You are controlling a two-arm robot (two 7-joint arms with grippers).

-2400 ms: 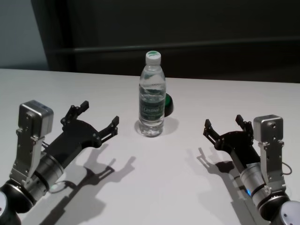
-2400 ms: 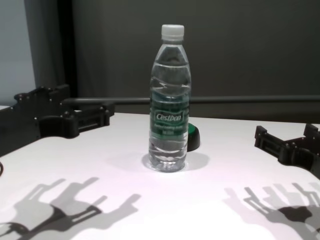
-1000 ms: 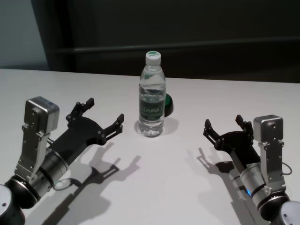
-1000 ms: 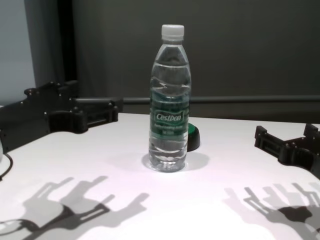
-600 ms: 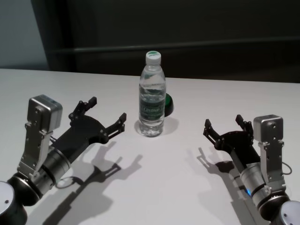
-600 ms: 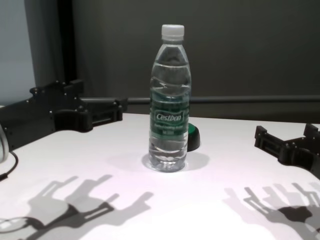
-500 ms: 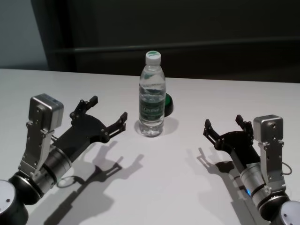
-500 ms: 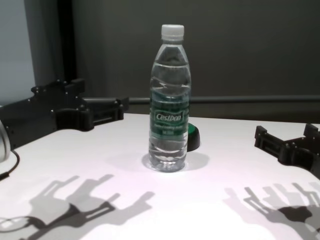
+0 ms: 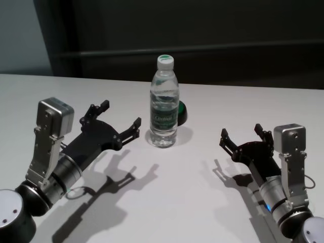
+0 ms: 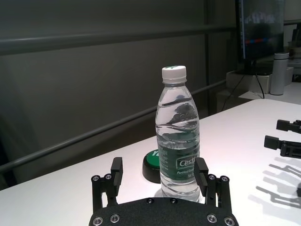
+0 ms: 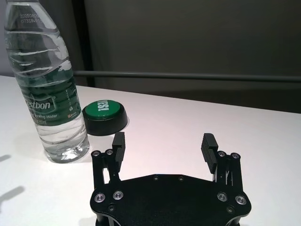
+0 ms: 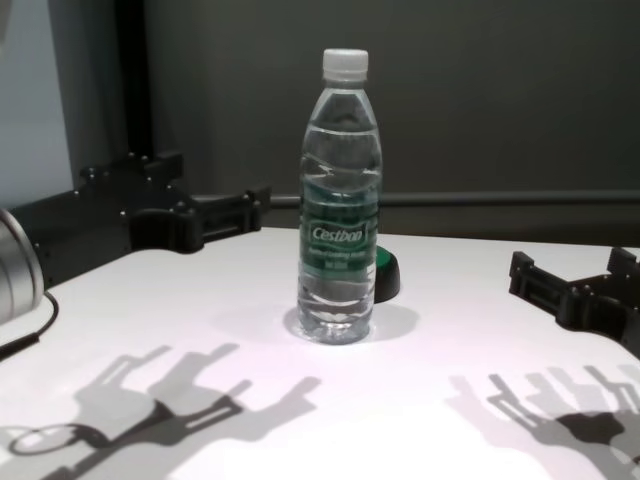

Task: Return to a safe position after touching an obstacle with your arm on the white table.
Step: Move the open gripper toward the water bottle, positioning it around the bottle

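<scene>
- Since the earliest head view, the left gripper point(image 9: 119, 122) has crept forward and inward toward the obstacle point(image 9: 164, 104), and its fingertips now sit just beside the bottle's left flank; the right gripper point(image 9: 242, 137) has not shifted at all.
- Both grippers are spread wide and hold nothing. In the left wrist view the left gripper's two fingers point(image 10: 116, 168) stand to either side of the bottle, which rises beyond them.
- Upright on the white table point(image 9: 182, 202), the obstacle stands near the middle, cap on, with a small green-topped button point(image 9: 181, 112) just behind it, toward the robot's right.
- Contact is hard to judge: from the head view a thin gap seems to remain between the nearest fingertip and the bottle, though the angle may mislead.
- The step in hand looks like the approach that ends in a touch, so the retreat has not begun.
- To do it well, the left arm should meet the bottle low on its body and slowly, since a tall bottle will tip if nudged high up.
- Once touched, the arm should back away along its line of approach, clear of the bottle before swinging to its rest pose.
- Parked near the table's right side, well apart from the bottle, the right gripper can stay where it is.
</scene>
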